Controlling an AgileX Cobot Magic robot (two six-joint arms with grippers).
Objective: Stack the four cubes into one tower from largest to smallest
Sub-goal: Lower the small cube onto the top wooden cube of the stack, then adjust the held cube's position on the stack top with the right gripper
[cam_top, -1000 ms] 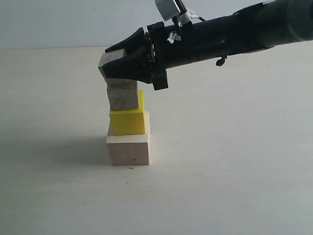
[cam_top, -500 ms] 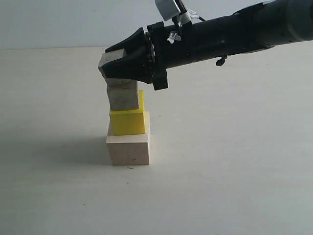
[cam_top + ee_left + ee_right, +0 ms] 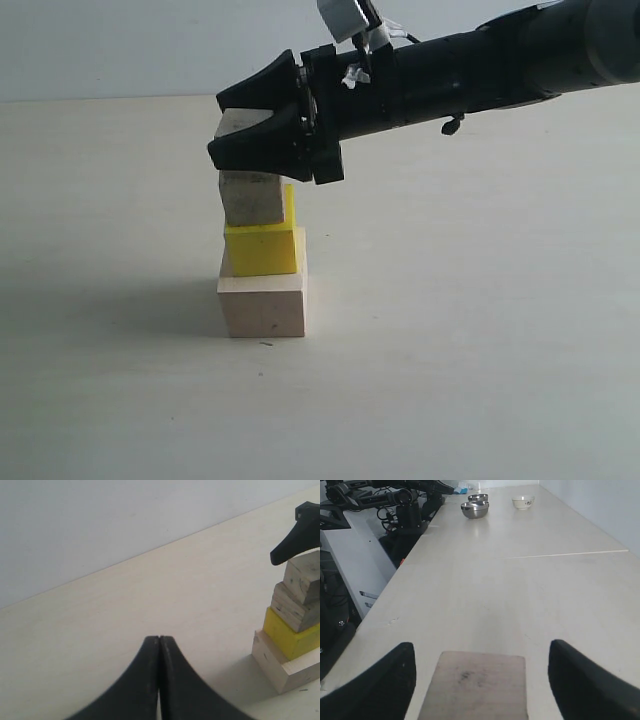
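Note:
The tower stands left of centre: large pale wood cube (image 3: 263, 305) at the bottom, yellow cube (image 3: 262, 248) on it, then the smaller wood cube (image 3: 250, 198). The smallest wood cube (image 3: 241, 125) rests on top, level. My right gripper (image 3: 220, 127) is open around it, one finger above and one below in this view, with gaps on both sides in the right wrist view, where the cube (image 3: 475, 685) lies between the spread fingers (image 3: 385, 680). My left gripper (image 3: 159, 640) is shut and empty, off to the side of the tower (image 3: 290, 637).
The right arm (image 3: 470, 70) reaches in from the upper right above the table. Two metal bowls (image 3: 475, 509) and a white bowl (image 3: 523, 501) sit far down the table. The table edge (image 3: 395, 580) borders equipment and cables.
The right gripper's fingers have spread apart and let go of the smallest cube. The cube, tilted before, now sits level on the smaller wood cube.

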